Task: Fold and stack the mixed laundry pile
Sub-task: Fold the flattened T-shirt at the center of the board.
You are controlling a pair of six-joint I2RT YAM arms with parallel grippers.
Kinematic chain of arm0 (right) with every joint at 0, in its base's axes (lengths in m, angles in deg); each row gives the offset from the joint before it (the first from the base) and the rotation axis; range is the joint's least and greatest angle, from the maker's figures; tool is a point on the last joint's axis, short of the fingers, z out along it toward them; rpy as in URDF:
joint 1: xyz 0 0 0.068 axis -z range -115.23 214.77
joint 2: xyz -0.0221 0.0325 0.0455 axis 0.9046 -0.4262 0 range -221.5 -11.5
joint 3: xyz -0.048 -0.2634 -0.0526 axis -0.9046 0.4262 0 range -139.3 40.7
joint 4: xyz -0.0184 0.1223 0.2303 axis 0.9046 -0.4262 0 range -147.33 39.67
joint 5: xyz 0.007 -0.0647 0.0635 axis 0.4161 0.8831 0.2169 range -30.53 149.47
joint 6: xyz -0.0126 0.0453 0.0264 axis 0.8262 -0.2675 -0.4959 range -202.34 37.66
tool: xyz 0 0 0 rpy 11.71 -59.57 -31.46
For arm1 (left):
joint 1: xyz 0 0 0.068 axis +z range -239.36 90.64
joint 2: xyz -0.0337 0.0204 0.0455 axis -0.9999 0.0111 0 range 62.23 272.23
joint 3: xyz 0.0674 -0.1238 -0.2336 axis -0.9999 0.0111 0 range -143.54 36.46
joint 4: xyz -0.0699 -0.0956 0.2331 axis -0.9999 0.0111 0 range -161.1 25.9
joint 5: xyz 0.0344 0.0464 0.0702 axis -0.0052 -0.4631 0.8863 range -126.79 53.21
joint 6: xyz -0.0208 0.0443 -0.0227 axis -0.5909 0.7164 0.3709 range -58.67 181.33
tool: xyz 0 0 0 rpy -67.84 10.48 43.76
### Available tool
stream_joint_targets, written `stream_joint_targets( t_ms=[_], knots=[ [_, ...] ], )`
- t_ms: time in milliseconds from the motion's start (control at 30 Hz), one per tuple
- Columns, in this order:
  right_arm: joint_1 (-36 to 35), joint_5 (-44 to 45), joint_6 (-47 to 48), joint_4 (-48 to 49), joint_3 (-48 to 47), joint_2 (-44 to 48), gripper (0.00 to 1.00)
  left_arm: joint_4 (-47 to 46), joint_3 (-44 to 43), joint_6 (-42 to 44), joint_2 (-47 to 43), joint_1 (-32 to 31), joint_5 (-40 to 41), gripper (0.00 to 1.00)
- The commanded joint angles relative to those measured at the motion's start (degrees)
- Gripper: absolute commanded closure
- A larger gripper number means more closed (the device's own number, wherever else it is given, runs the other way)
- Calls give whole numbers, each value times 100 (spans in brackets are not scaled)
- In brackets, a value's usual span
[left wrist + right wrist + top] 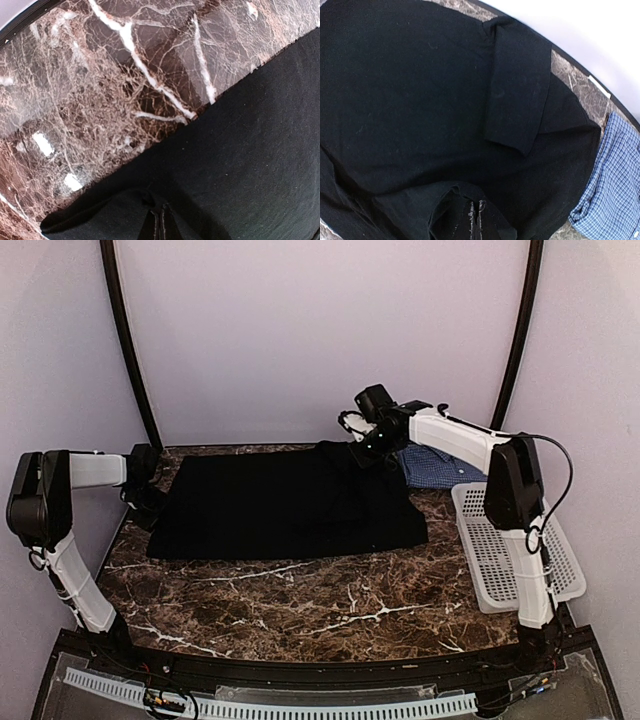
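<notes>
Right end effector (pixel 475 215) closed, black garment (pixel 420 100) pinched

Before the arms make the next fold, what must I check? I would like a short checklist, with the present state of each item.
1. Left jaws shut on the left edge of the plain black cloth garment: ok.
2. Right jaws shut on a raised fold in its right part: ok.
3. Garment spread flat on the brown marble table: not ok, one flap is folded over on top near the right jaws.
4. Blue-and-white checked shirt free of the garment: cannot tell, it lies right against the garment's right edge.
5. White perforated plastic basket apart from the garment: ok.
</notes>
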Motion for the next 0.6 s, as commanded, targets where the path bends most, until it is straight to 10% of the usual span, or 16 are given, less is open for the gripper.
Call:
stream_joint_targets(
  t_ms=[0,567],
  knots=[
    [-41,41,77,8,-512,-202,100,30,-66,37,-9,63,29,100],
    [-76,474,141,46,-345,-359,100,196,-101,-46,-27,99,156,100]
  ],
)
